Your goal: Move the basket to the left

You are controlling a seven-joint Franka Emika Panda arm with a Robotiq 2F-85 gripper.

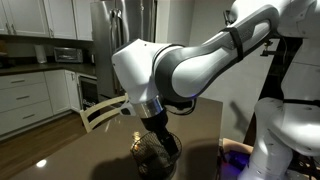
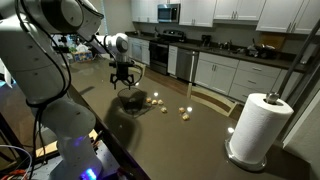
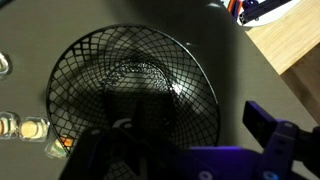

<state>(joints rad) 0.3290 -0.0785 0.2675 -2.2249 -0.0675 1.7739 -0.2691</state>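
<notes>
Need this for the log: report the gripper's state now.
Gripper: open; its fingers are above the wire mesh basket, but they are not clamped on it.

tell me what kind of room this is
Most likely a home kitchen: white cabinets run along the wall, a microwave is mounted among them, and a stainless fridge stands in the background.
</notes>
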